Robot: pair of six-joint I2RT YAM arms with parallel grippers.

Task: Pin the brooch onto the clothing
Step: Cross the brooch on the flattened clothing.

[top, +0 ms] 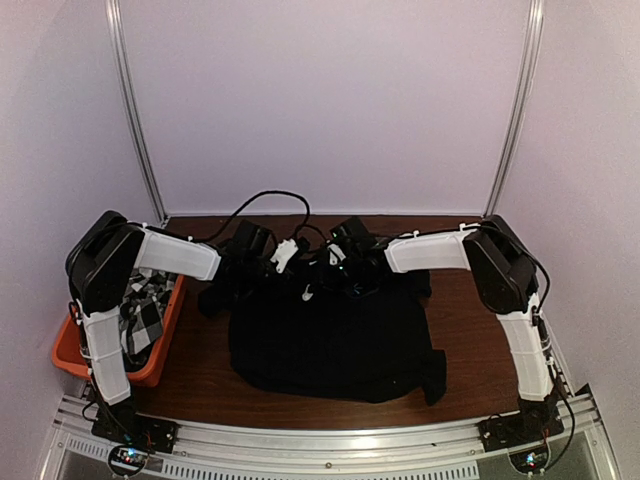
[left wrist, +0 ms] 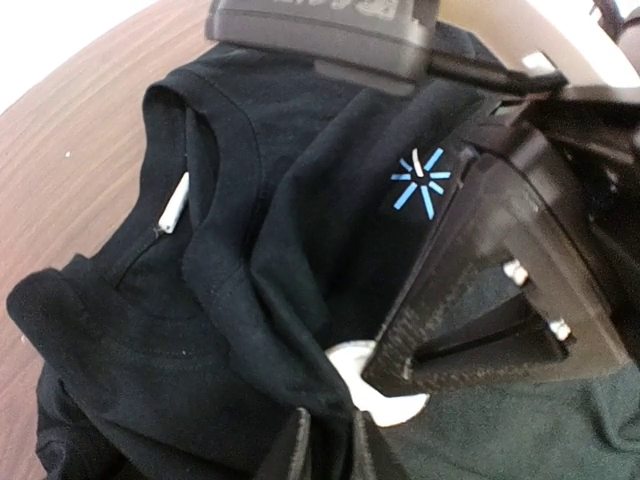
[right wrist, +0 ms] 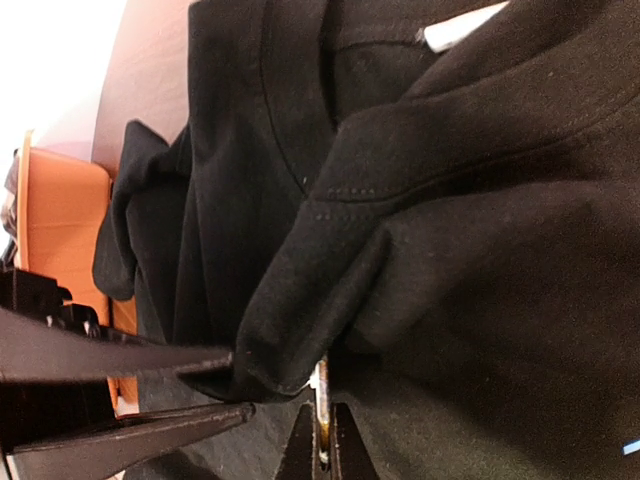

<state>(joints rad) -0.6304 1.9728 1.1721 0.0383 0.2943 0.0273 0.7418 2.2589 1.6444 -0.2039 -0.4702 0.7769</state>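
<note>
The black T-shirt lies on the table, collar away from me. In the left wrist view its light-blue starburst and white neck label show. My left gripper is shut on a raised fold of the shirt near the collar. My right gripper is shut on the brooch, seen edge-on and pressed against that fold. The brooch shows as a white disc in the left wrist view, half hidden by the right fingers. Both grippers meet at the shirt's chest.
An orange bin holding the black-and-white checked cloth stands at the left table edge, beside the left arm. A black cable loops behind the grippers. The brown table shows around the shirt.
</note>
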